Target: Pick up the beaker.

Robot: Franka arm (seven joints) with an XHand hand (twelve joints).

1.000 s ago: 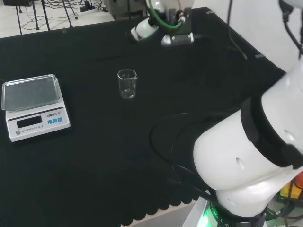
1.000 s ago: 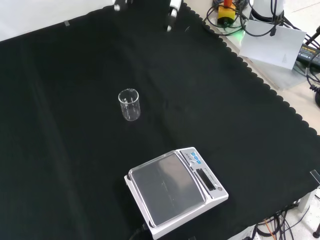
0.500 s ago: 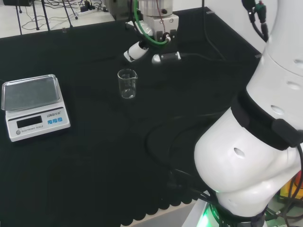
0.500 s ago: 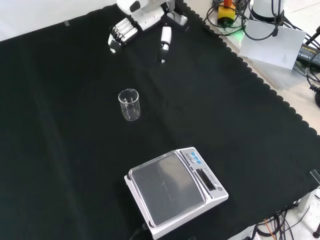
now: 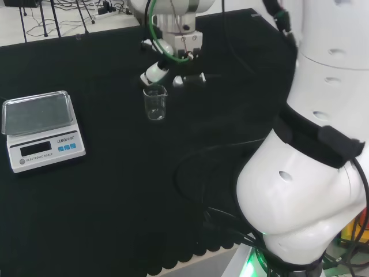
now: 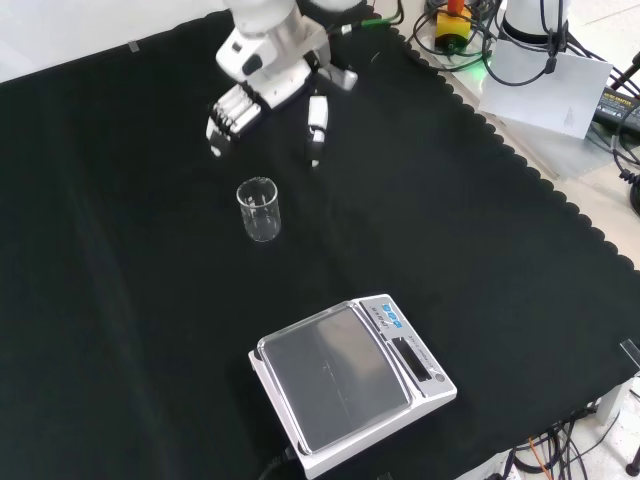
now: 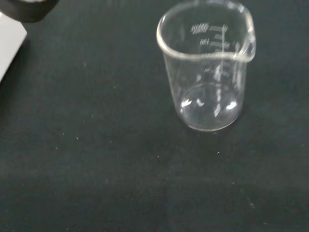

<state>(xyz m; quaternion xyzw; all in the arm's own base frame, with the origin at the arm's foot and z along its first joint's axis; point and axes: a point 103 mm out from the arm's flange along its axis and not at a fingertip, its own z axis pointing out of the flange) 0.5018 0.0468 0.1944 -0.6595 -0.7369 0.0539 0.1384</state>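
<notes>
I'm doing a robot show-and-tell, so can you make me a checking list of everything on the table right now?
Surface: black cloth over the bench, smooth, with a scalloped edge.
Job's things: one clear glass beaker, upright, looks empty, standing alone on the cloth.
Clutter: a white scale with a clear tray on top, apart from the beaker.
Hand: hand hovers just beyond the beaker in the front view, fingers and thumb spread open, not touching it.
Cables: a green and black bundle runs down the arm to the hand.
Surroundings: loose wires, a yellow and red box and a white sheet past the cloth's edge.
</notes>
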